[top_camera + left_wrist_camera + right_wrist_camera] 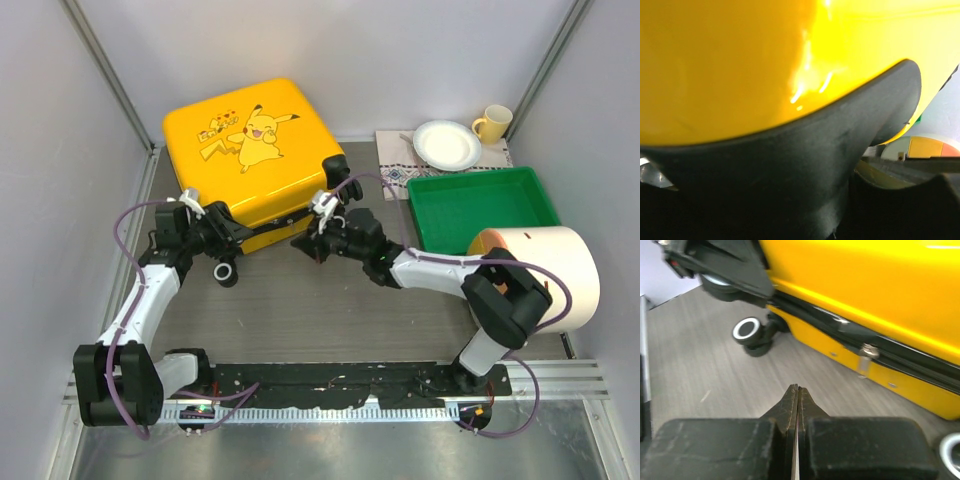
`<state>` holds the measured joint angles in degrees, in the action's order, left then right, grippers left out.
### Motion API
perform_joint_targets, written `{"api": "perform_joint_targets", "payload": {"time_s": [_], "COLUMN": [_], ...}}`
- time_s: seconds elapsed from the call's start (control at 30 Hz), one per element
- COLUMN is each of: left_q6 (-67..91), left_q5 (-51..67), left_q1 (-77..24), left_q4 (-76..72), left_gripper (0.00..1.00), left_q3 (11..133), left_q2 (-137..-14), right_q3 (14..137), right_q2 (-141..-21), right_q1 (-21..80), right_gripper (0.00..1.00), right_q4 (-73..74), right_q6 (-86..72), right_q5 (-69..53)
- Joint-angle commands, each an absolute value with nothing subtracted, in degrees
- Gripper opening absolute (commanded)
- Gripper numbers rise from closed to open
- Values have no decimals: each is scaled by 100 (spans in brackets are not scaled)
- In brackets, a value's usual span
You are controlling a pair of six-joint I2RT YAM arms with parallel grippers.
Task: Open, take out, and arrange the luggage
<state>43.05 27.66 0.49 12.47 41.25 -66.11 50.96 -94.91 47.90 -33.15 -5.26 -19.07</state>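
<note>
Two arms [150, 295], one luggage [250, 140], one tray [478, 177], one cup [492, 122].

Bright, even light overhead. Glare streaks the luggage [805, 85] – right wrist view blurred.

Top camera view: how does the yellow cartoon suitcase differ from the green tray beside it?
The suitcase is closed, its black zipper seam shut where it shows; the green tray is open-topped. The suitcase is yellow with a cartoon print and small wheels; the tray is plain green, without wheels. The suitcase is clearly larger than the tray. Both are squarish with rounded corners and lie flat on the table.
</note>
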Motion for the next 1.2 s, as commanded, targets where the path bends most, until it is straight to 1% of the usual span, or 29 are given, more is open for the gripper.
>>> {"api": "perform_joint_targets", "payload": {"time_s": [0.0, 0.17, 0.23, 0.27, 0.3, 0.33, 0.4, 0.43, 0.5, 0.53, 0.6, 0.7, 0.8, 0.83, 0.9, 0.97, 1.1, 1.17], "left_q6": [3894, 3885, 3885, 3885, 3885, 3885, 3867, 3858, 3841, 3841, 3850, 3885, 3885, 3885, 3902, 3920, 3920, 3929], "left_q5": [2892, 2918, 2927, 2927, 2935, 2927, 2936, 2944, 2944, 2944, 2944, 2936, 2927, 2918, 2909, 2909, 2883, 2874], "left_q1": [-167, -167, -167, -176, -167, -167, -167, -167, -167, -167, -167, -176, -176, -167, -167, -167, -176, -167], "left_q4": [571, 571, 571, 580, 580, 571, 589, 598, 615, 615, 633, 615, 589, 580, 580, 580, 571, 571], "left_gripper": [0, 0, 0, 0, 0, 0, 0, 0, 0, 0, 0, 0, 0, 0, 0, 0, 0, 0], "left_q3": [4210, 4227, 4219, 4219, 4236, 4228, 4236, 4254, 4254, 4263, 4263, 4237, 4236, 4236, 4236, 4219, 4175, 4149], "left_q2": [-6908, -6935, -6952, -6952, -6943, -6935, -6935, -6926, -6926, -6917, -6908, -6926, -6952, -6943, -6935, -6926, -6908, -6899], "right_q3": [4720, 4737, 5035, 5167, 5412, 5518, 5712, 5765, 5958, 6011, 6143, 6318, 6451, 6495, 6643, 6741, 6934, 7013], "right_q2": [-8992, -9096, -9254, -9420, -9518, -9597, -9807, -9878, -10097, -10168, -10352, -10529, -10678, -10757, -10819, -10889, -10969, -10986], "right_q1": [4299, 4025, 4025, 4025, 4017, 4025, 4025, 4025, 4025, 4025, 4043, 4157, 4349, 4385, 4473, 4587, 4746, 4807], "right_gripper": [1, 1, 1, 22, 34, 50, 57, 62, 65, 76, 77, 75, 72, 71, 69, 65, 63, 61], "right_q4": [-3243, -3348, -3078, -2989, -2910, -2813, -2839, -2856, -2857, -2813, -2769, -2663, -2584, -2567, -2479, -2444, -2391, -2338], "right_q6": [-36, 201, 255, 211, 115, 36, -174, -245, -377, -404, -439, -492, -536, -545, -597, -624, -624, -624], "right_q5": [-1933, -2127, -2136, -2075, -2083, -2083, -2267, -2311, -2355, -2329, -2059, -1514, -1065, -681, -318, 313, 1115, 1343]}}
